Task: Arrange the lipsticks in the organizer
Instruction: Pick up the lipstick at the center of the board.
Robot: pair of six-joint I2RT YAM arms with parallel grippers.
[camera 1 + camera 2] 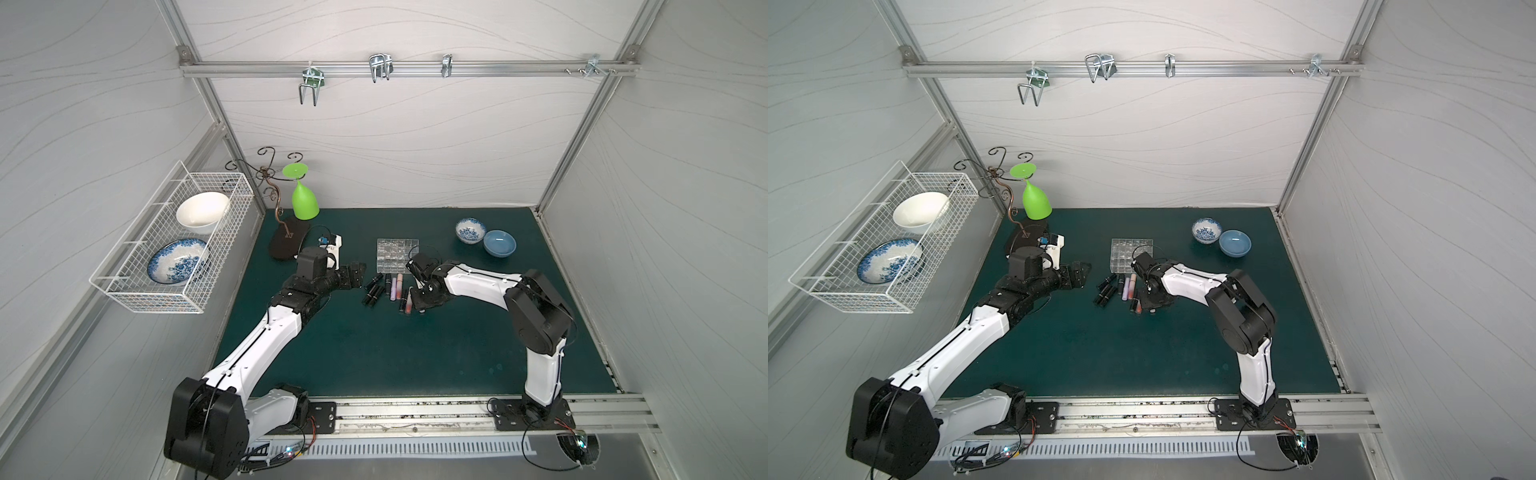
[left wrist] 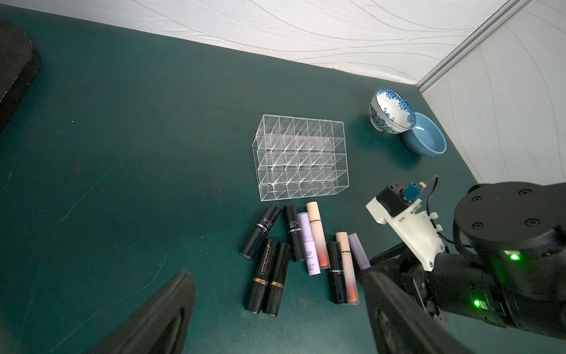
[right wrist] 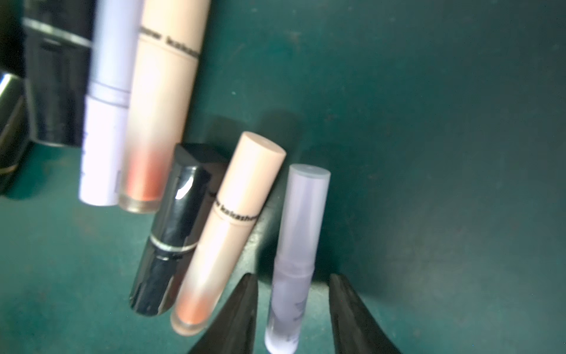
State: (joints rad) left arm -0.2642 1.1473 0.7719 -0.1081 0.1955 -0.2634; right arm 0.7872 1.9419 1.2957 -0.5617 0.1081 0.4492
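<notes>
The right pincer (image 3: pixel 292 277), narrowly parted and touching nothing, straddles the base end of the lilac lipstick (image 3: pixel 301 220), which lies flat on the worktop (image 3: pixel 428 153) at the 3 o'clock edge of the lipstick row (image 1: pixel 388 291), long axis 12-to-6 toward the organizer (image 1: pixel 398 251) at 12 o'clock; the wide left pincer (image 1: pixel 360 274) sits at 9.

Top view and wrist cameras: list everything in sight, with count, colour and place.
black lipsticks: five, black, on mat before organizer
peach lipsticks: two, peach-pink, same cluster
lilac lipsticks: two, pale lilac, same cluster
organizer: one, clear, empty, mid-mat
patterned bowl: one, blue-white, far right
blue bowl: one, blue, beside it
wire basket: one, white, left wall; holds white bowl, patterned dish
wine glass: one, green, inverted on stand
hooks: several, metal, back rail
left gripper: open, beside black lipsticks
right gripper: open, straddling one lilac lipstick
</notes>
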